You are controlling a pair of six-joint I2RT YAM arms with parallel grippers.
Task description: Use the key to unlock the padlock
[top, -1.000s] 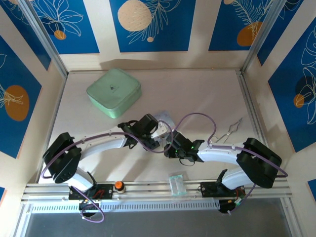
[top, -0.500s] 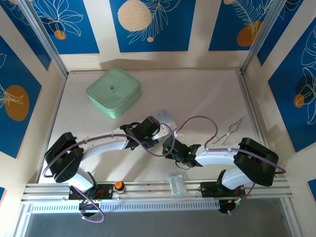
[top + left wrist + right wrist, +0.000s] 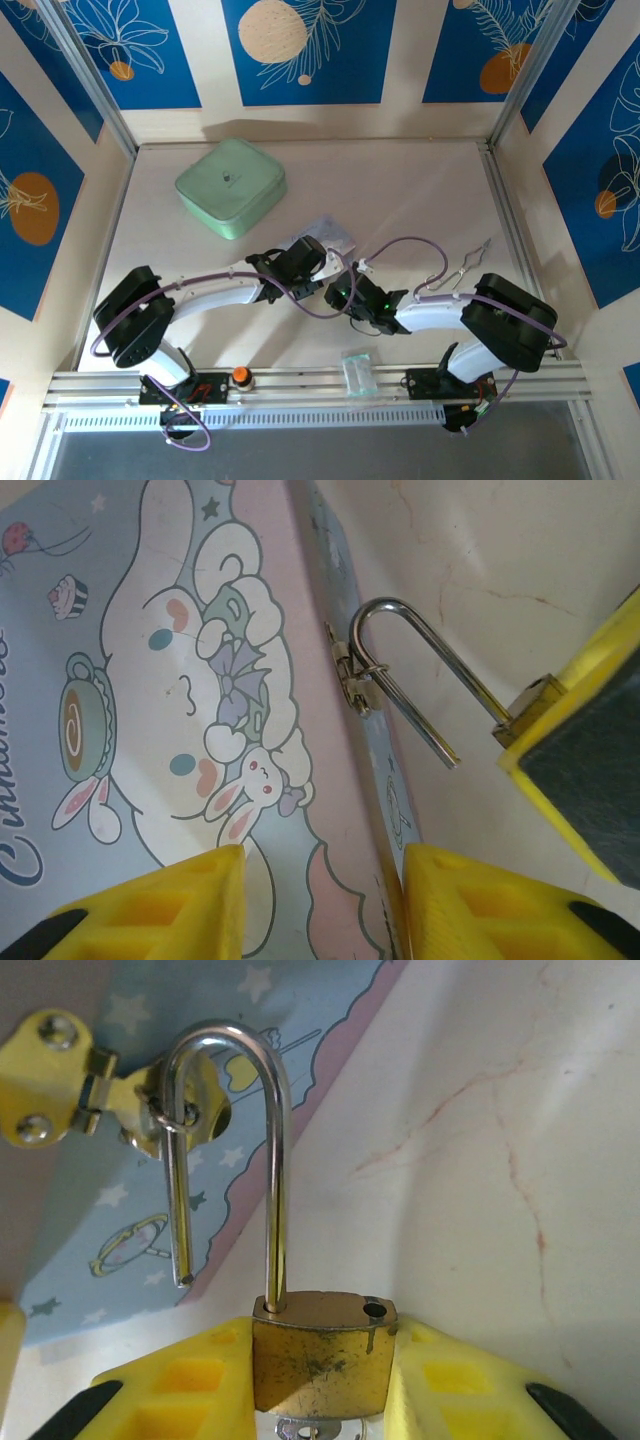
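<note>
Pale marbled table [image 3: 400,190] | blue floral walls [image 3: 300,50] | right tool [image 3: 320,1385] pinches padlock [image 3: 322,1345] | left tool [image 3: 322,900] unclear

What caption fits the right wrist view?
Right gripper clamps the brass padlock, silver shackle open, hooked through the hasp on the pastel-blue cartoon tin.

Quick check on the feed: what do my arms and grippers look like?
Left arm and right arm: white curved shells, black joints, bulky black shoulder housings, a purple cable looping along each. A green light glows on the right wrist. Left gripper and right gripper have blocky yellow fingers.
</note>
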